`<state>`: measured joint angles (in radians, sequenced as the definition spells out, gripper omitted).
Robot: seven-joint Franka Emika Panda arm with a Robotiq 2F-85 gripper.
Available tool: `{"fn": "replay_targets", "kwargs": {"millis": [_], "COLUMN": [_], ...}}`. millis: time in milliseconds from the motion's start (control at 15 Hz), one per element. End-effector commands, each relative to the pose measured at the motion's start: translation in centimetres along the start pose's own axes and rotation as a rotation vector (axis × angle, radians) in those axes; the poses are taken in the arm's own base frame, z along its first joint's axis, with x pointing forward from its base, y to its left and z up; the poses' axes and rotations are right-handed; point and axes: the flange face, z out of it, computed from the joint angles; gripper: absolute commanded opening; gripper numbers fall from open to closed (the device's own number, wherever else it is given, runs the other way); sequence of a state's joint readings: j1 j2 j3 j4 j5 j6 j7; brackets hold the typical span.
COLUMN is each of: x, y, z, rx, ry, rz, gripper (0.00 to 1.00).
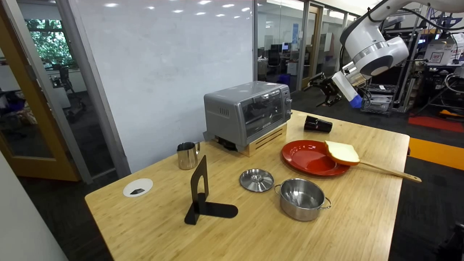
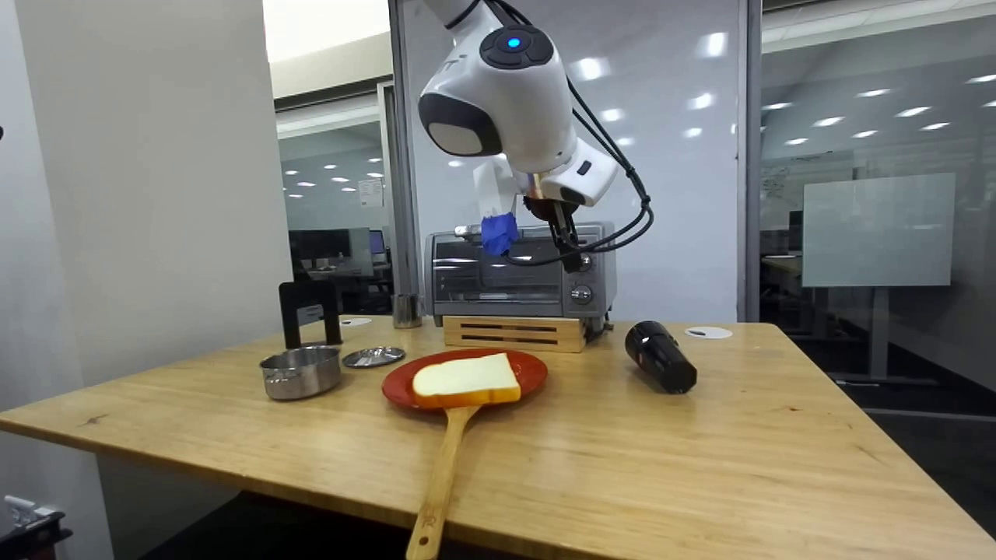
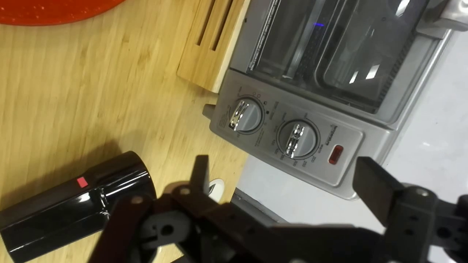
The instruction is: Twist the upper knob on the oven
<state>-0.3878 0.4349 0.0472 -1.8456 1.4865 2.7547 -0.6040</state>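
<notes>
So the oven (image 1: pixel 246 112) sat at the whiteboard (image 1: pixel 159 79) side of the table (image 1: pixel 156 217), control panel (image 3: pixel 270 130) in full view of the wrist camera. The upper knob (image 3: pixel 298 140) was the temperature one, between the lower knob (image 3: pixel 245 115) and a little red light (image 3: pixel 335 154). Nothing was touching it. The gripper (image 3: pixel 282 160) hung in the air apart from the oven, fingers (image 3: pixel 376 190) spread wide with nothing between them.

Looked like the approach step, twist not begun. Next move called for going in at the panel with the gap centred on that knob, closing on the chrome ridge (image 3: pixel 294 141), then turning. The fingers seemed about right to straddle the ridge, but the lower knob was close enough to snag if it came in off-centre.

Not much else in the way, honestly. A black cup (image 3: pixel 78 204) lay on its side near the panel end and might get knocked by a low approach. A slotted wooden stand (image 1: pixel 266 139) sat at the oven's foot. Farther out: red plate (image 1: pixel 304 157), bread slice (image 1: pixel 342 152) on a wooden spatula (image 2: pixel 443 486), pot (image 1: pixel 299 212), lid (image 1: pixel 256 180).
</notes>
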Motion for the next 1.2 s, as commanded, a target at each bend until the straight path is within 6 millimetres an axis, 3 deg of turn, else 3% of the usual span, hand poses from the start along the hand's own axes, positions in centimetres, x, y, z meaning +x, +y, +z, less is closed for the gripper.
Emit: {"fn": "replay_targets", "kwargs": {"millis": [0, 933, 1133], "x": [0.0, 0.0, 1.1], "y": [0.0, 0.0, -0.8], "z": [0.0, 0.0, 0.5], "rx": [0.000, 0.000, 0.032], "ry": [0.000, 0.000, -0.021], "rz": [0.000, 0.000, -0.062], "gripper": [1.00, 1.00, 1.00]}}
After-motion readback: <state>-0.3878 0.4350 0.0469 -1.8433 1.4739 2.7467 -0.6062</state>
